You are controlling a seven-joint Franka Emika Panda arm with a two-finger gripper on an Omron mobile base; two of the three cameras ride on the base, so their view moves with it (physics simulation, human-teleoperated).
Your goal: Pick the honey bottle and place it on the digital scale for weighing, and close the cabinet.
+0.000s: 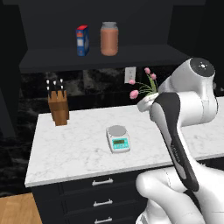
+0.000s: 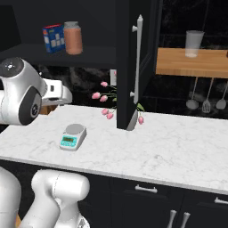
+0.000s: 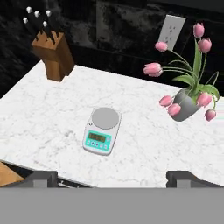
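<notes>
Up on the open shelf of the dark cabinet (image 2: pixel 129 53): the honey bottle (image 1: pixel 109 38), a reddish-brown jar with a grey lid, upright, just beside a blue-and-red box (image 1: pixel 82 40) to its left, not touching it. Seen from the right base view as well, the same jar (image 2: pixel 73 38) right of the box (image 2: pixel 53 38).

Cabinet door swung out, edge-on in the right base view, with its long silver bar handle (image 2: pixel 138 58) vertical on the front edge. Lower corner of the door well above the marble counter (image 2: pixel 178 142).

Down on the counter (image 1: pixel 70 148): the digital scale (image 1: pixel 118 138), white, with bare round grey platter at the back and teal display panel at the front, about midway between the counter's front and back edges. Well apart from it, at the back left, a wooden knife block (image 1: pixel 58 107) with dark knife handles. At the back right, a grey pot of pink tulips (image 3: pixel 188 98), under a white wall outlet (image 3: pixel 170 31).

In the hand view, looking down on the scale (image 3: pixel 101 130) from above. Gripper (image 3: pixel 111 179) spread wide, one dark fingertip at each lower corner, holding nothing, high above the counter's front edge.

Below the counter, dark drawers with short silver handles (image 1: pixel 102 182).
</notes>
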